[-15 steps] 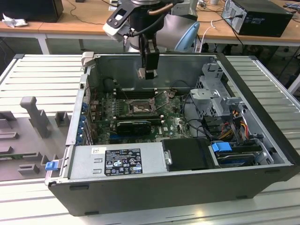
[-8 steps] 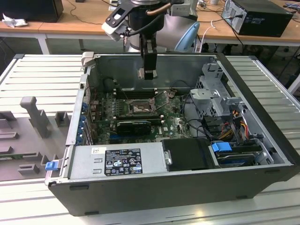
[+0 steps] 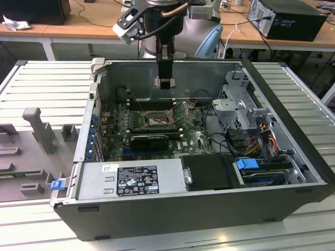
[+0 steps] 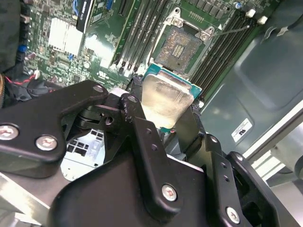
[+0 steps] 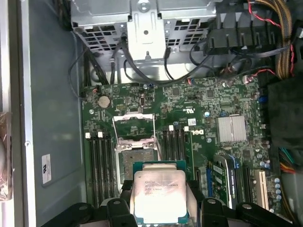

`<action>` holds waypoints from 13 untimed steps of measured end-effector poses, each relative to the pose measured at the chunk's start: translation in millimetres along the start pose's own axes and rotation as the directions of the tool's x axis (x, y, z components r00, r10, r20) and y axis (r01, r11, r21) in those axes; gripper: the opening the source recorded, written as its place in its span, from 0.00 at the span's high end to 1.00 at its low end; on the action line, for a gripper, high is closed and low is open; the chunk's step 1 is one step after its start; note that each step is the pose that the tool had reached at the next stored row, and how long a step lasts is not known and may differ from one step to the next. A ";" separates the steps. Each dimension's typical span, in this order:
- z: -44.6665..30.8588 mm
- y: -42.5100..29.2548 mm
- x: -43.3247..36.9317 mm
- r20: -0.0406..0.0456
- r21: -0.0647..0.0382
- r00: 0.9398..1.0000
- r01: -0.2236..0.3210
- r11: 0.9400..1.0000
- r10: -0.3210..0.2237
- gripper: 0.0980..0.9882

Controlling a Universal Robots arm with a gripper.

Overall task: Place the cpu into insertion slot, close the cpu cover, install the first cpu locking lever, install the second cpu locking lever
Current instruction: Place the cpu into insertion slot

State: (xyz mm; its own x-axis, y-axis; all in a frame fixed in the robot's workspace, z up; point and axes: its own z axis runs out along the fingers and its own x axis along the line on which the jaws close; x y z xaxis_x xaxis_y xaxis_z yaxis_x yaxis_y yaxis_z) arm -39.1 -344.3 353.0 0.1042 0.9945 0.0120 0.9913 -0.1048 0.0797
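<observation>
Above the open case (image 3: 172, 209) on a ribbed grey table (image 3: 47, 83), desks (image 3: 78, 23) behind, the claw (image 3: 167, 82) clamps the cpu (image 5: 158, 196).

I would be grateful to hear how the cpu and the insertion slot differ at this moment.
The cpu is held above the green board by the gripper; the insertion slot is set into that board. The cpu shows a pale silver metal top; the insertion slot shows a dull grey-gold pin field in a dark frame. Both are square.
</observation>
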 end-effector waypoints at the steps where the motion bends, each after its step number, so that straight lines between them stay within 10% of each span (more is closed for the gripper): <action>1: 0.0 0.0 0.0 0.001 0.000 1.000 -0.011 1.000 0.011 0.52; 6: 0.7 0.0 0.0 0.008 -0.002 0.996 -0.090 0.996 0.090 0.52; 13: 4.0 -0.1 0.0 0.006 -0.001 0.999 -0.041 0.999 0.041 0.52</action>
State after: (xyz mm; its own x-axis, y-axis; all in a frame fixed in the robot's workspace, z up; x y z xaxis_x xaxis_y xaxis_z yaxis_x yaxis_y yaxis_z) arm -38.9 -344.3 349.1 0.1448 0.9894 0.0095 0.9862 -0.1451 0.0803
